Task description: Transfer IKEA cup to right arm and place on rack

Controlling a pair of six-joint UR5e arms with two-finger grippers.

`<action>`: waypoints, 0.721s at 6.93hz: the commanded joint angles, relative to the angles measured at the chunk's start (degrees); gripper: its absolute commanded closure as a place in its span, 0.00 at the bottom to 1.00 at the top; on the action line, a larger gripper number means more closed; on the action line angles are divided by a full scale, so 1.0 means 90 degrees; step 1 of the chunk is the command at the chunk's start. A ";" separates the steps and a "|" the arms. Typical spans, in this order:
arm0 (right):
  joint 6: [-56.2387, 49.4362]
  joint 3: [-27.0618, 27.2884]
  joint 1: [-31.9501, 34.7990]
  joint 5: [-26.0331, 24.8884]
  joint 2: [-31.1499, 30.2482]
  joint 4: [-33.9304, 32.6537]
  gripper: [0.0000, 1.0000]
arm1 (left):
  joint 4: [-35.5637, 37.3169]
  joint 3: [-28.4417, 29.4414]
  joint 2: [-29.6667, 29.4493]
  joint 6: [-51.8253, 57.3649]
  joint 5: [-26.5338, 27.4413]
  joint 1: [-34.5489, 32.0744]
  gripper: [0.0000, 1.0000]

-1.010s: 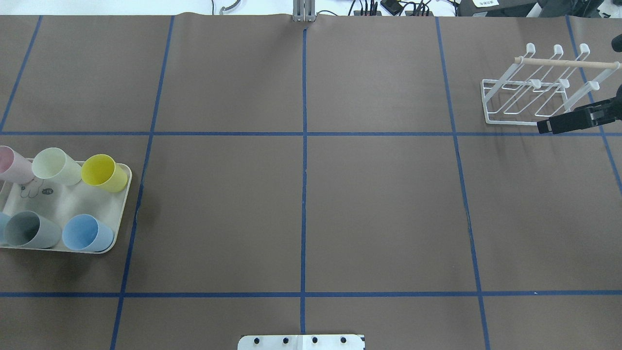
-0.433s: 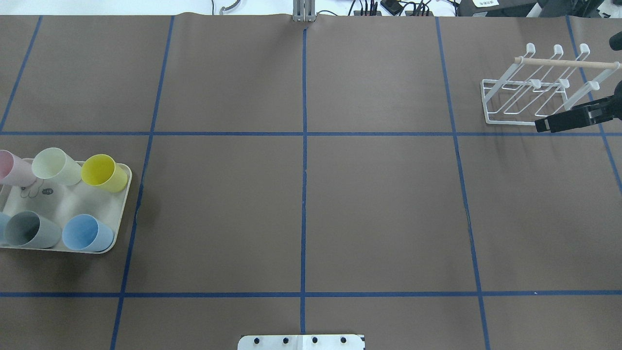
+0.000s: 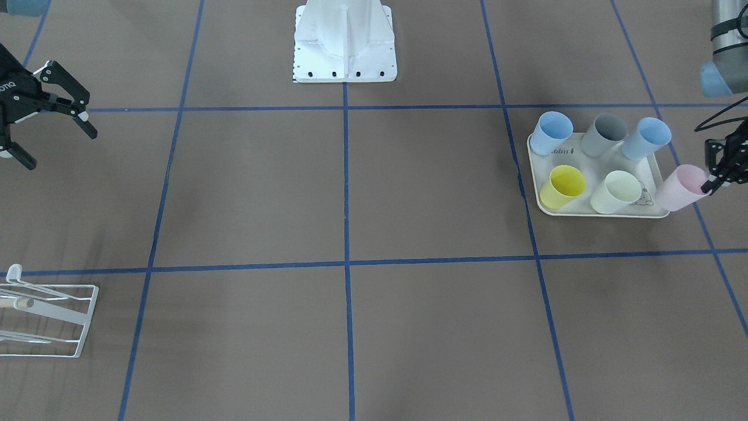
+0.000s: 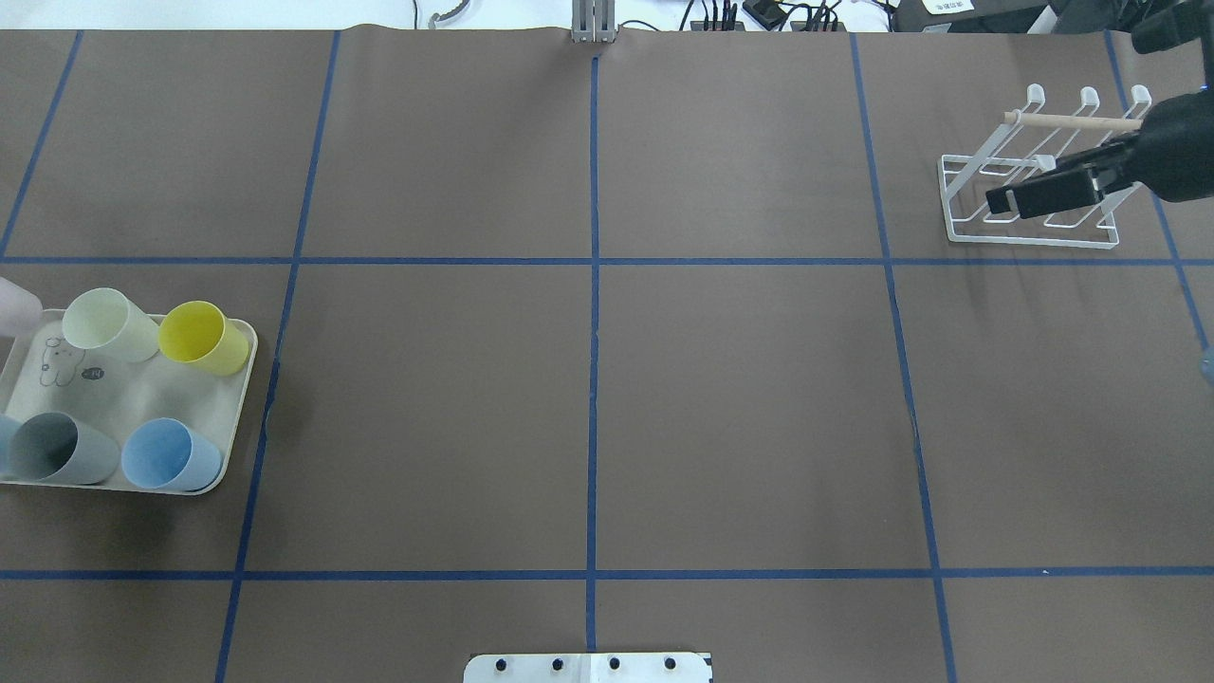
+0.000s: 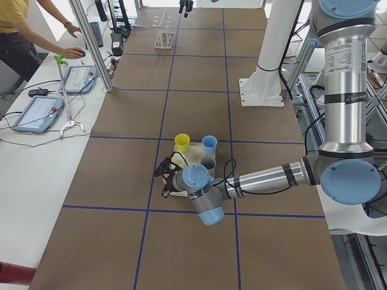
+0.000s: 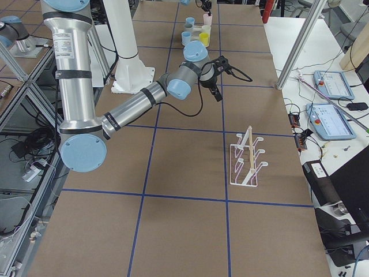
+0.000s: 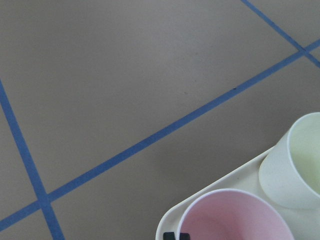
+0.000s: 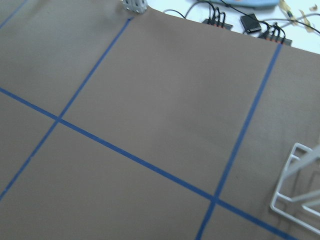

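Note:
The IKEA cup held is a pink cup (image 3: 678, 188), tilted at the outer corner of the cream tray (image 3: 596, 214). My left gripper (image 3: 709, 185) is shut on its rim, one fingertip (image 7: 176, 236) showing inside the pink cup (image 7: 235, 220). From overhead only a sliver of the pink cup (image 4: 14, 304) shows at the left edge. The white wire rack (image 4: 948, 201) with its wooden dowel stands far right. My right gripper (image 3: 58, 146) is open and empty, hovering over the rack (image 3: 64, 318) in the overhead view as the right gripper (image 4: 1020, 199).
Cream (image 4: 104, 324), yellow (image 4: 201, 337), grey (image 4: 59, 448) and blue (image 4: 171, 453) cups remain on the tray (image 4: 242, 408). The robot's base plate (image 4: 588, 669) sits at the near edge. A person stands at a side bench with tablets (image 5: 39, 112).
The pink cup has moved left off its tray spot, nearly out of the overhead view. The right gripper has swung farther back and to the left, now over the rack.

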 commanded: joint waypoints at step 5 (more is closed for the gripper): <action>-0.0589 -0.2048 -0.2295 -0.1784 0.1279 0.4391 0.01 | 0.3368 -0.4196 -0.0593 -0.3248 -0.1467 -0.0314 1.00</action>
